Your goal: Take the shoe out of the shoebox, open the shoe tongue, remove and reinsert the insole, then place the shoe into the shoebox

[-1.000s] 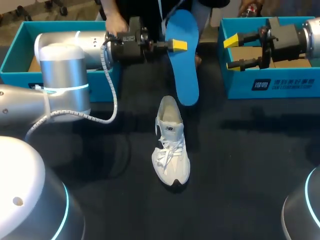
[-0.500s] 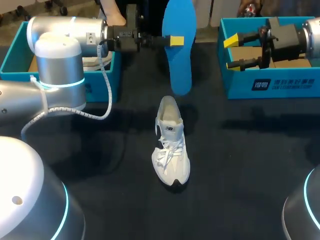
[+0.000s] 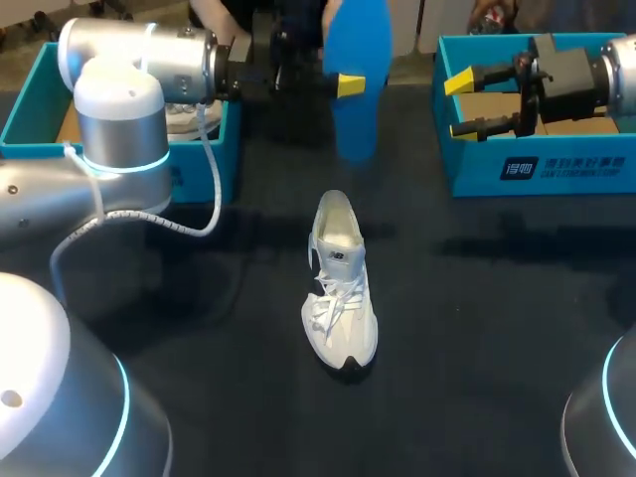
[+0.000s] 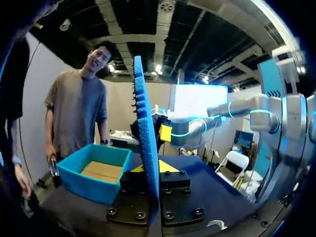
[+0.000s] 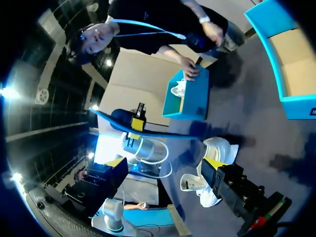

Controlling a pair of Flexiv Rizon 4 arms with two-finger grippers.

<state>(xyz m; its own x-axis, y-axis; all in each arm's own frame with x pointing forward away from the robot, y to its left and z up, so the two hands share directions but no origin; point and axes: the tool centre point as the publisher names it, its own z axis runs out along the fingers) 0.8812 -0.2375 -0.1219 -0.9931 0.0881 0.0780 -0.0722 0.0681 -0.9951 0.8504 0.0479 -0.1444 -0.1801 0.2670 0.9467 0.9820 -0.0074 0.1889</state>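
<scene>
A white sneaker [image 3: 340,293] lies on the black table's middle, toe toward me. Well above and beyond it, my left gripper [image 3: 350,85] is shut on the blue insole [image 3: 360,45], which hangs in the air near the table's far edge. In the left wrist view the insole [image 4: 146,133] stands edge-on, clamped between the fingers of the left gripper [image 4: 148,170]. My right gripper [image 3: 457,105] is open and holds nothing, level with the near left corner of the right teal shoebox [image 3: 556,169]. The right wrist view shows the sneaker [image 5: 213,148] ahead of the right gripper [image 5: 163,163] and the insole [image 5: 153,131] beyond it.
A second teal box [image 3: 30,114] stands at the far left, behind my left arm, with a white shoe [image 5: 178,89] inside. A person's hand [image 5: 188,69] rests on that box's rim. Bare black tabletop surrounds the sneaker.
My left gripper has turned the insole in the air near the far edge. The right arm and the sneaker have stayed where they were.
</scene>
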